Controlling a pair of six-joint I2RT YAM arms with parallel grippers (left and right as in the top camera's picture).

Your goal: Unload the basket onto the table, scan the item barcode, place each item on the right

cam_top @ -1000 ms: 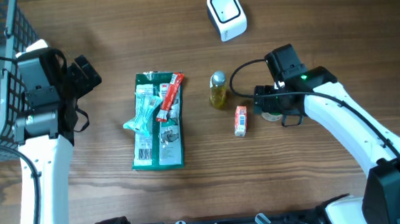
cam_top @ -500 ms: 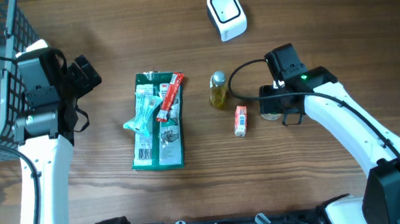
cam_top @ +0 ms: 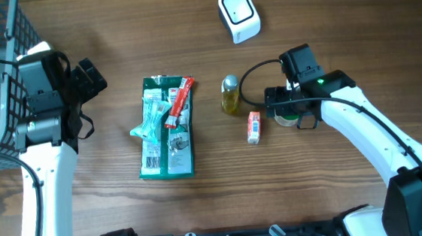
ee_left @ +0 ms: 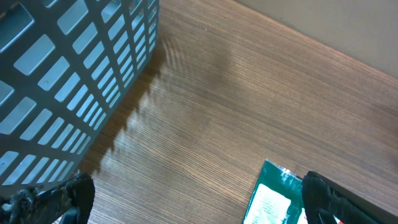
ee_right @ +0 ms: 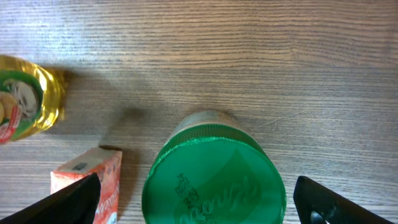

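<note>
The right gripper (ee_right: 196, 186) is hovering released astride the green-lidded round jar (ee_right: 214, 177) on the wooden tabletop (ee_right: 249, 50), the left gripper (ee_left: 198, 186) hanging released.

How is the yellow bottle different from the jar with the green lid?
The bottle is yellow; the jar has a green lid. The jar looks wider than the bottle. The right gripper is open around the jar, not the bottle. Both rest on the table.

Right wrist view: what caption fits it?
Open right gripper over a green-lidded jar, beside a red box and a yellow bottle.
</note>
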